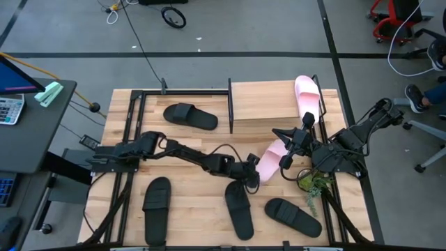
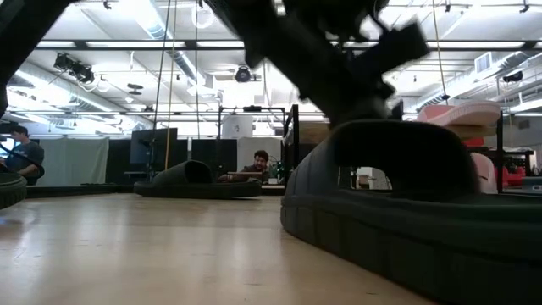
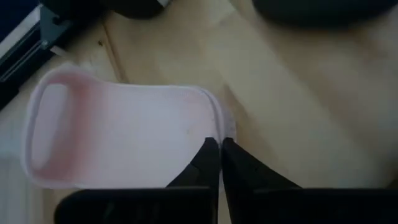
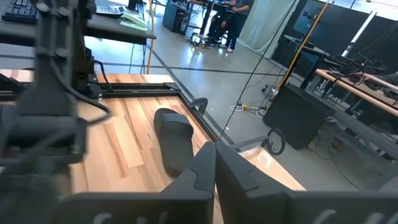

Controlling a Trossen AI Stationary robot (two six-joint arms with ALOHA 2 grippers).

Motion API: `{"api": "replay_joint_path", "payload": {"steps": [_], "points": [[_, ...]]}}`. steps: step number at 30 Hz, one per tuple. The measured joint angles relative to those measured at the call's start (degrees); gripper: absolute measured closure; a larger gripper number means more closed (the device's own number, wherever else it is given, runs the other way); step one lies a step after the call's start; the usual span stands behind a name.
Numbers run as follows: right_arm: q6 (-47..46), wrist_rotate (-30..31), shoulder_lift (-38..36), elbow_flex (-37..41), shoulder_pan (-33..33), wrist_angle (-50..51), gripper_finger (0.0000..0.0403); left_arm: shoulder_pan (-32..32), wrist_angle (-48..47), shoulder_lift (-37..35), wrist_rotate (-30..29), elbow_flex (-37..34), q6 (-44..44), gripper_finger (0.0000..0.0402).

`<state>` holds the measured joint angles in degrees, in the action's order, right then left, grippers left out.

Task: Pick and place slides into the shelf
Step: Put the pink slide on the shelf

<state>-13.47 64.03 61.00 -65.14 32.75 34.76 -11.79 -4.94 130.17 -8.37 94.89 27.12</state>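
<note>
Left gripper (image 1: pixel 254 169) jaws clenched at edge of pink slide (image 1: pixel 270 159) lying on worktop (image 1: pixel 195 202) beside shelf (image 1: pixel 261 104); hold unclear. Right gripper (image 1: pixel 284 161) jaws clenched, empty, above same slide. Second pink slide (image 1: pixel 306 96) lay on shelf.

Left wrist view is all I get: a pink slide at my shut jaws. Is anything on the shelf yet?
Observer: Yes, the other pink slide lies on the shelf, on its top board.
Operator: Where's the right arm?
Observer: The right gripper, jaws shut, is beside the near pink slide, across it from the left gripper.
Operator: And the black ones?
Observer: Four black slides lie on the table, none on the shelf.
</note>
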Motion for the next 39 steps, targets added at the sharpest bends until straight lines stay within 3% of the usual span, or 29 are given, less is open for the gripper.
{"api": "replay_joint_path", "payload": {"steps": [12, 17, 26, 35, 39], "points": [[-2.4, 0.1, 0.0, 0.0, 0.0, 3.3, 0.0389, -8.1, -22.8, -1.4, -26.4, 15.8, -3.7, 0.0395], [-4.6, 2.8, -0.5, 0.0, 0.1, 3.4, 0.0393, -10.8, -33.5, -1.4, -38.5, 23.1, -4.0, 0.0397], [-6.1, 3.0, -0.5, 0.0, 0.1, 3.9, 0.0391, -11.6, -35.5, -1.4, -47.8, 30.7, 0.0, 0.0398], [-6.2, 2.9, -0.5, 0.0, 0.1, 4.1, 0.0391, -2.6, -27.7, -1.3, -48.1, 29.3, 3.2, 0.0398], [-6.0, 2.9, -0.5, 0.0, 0.1, 4.1, 0.0391, 1.6, -24.8, -1.1, -43.0, 29.3, 2.6, 0.0398]]}}
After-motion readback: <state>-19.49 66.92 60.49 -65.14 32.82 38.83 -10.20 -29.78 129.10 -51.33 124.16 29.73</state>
